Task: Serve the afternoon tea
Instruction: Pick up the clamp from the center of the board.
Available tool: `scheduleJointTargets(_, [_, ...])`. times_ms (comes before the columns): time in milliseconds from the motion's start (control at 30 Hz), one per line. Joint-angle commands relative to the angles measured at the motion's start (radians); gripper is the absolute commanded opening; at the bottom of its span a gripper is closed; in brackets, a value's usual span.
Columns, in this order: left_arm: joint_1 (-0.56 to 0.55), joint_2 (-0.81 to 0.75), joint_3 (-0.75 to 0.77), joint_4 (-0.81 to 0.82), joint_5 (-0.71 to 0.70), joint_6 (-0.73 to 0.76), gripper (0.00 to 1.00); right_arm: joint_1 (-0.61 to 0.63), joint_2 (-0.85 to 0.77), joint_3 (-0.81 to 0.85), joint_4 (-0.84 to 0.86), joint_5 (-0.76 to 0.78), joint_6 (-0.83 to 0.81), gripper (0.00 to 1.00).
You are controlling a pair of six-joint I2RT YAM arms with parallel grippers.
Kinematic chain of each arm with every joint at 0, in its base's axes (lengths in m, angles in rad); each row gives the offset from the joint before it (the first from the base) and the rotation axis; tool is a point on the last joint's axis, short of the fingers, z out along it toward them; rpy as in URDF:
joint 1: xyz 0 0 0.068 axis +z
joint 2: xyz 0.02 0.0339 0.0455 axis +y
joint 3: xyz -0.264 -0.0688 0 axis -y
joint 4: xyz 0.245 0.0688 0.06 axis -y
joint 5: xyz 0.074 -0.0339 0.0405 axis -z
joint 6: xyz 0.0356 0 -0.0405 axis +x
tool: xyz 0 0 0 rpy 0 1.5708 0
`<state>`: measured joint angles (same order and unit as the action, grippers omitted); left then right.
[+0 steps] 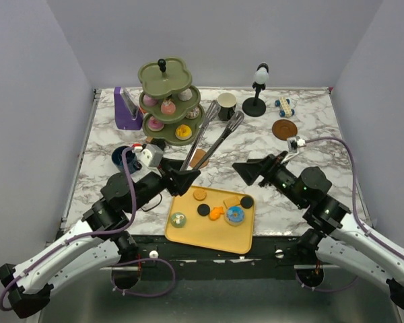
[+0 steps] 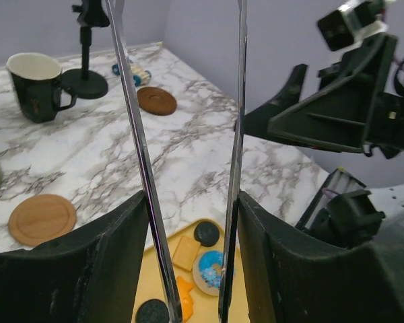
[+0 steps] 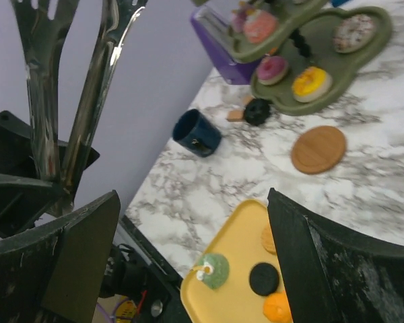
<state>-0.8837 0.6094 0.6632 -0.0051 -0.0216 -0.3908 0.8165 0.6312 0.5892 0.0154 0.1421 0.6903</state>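
Yellow rectangular tray [image 1: 209,237] at 6: biscuits [image 1: 200,195], black cookies [image 1: 246,201], blue-iced doughnut [image 1: 234,214], green cupcake [image 1: 178,219]. Olive-green three-tier stand [image 1: 151,75] at 11 w/ pink, yellow doughnuts [image 1: 183,132]. Left gripper [image 1: 183,180] clamps long steel tongs [image 1: 212,138], arms spread, pinching nothing, tips nr stand. Right gripper [image 1: 244,173] agape, empty. Black cream-lined mug [image 1: 226,105] at 12. Marble tabletop [image 1: 310,155], grey walls [image 1: 256,33].

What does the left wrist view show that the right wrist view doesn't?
Left wrist only: the black mug, the black stand and the far coaster. Right wrist only: the blue mug, the purple holder and the green cupcake. Both: the tongs, the yellow tray and the near coaster.
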Motion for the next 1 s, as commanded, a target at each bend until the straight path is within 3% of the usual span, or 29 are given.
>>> scheduleJointTargets(0, [0.006,-0.08,-0.027,0.117,0.167,-0.021,0.6,0.004,0.09,0.005,0.308,-0.256,0.012,0.97])
scheduleJointTargets(167, [0.008,-0.12,-0.034,0.136,0.223,-0.037,0.6,0.004,0.16,0.013,0.535,-0.41,0.023,0.97])
scheduleJointTargets(400, [0.009,-0.122,-0.062,0.218,0.295,-0.082,0.6,0.004,0.184,0.044,0.656,-0.484,0.01,0.96])
scheduleJointTargets(967, [0.012,-0.063,-0.08,0.333,0.359,-0.151,0.6,0.004,0.212,0.1,0.732,-0.589,-0.007,0.81])
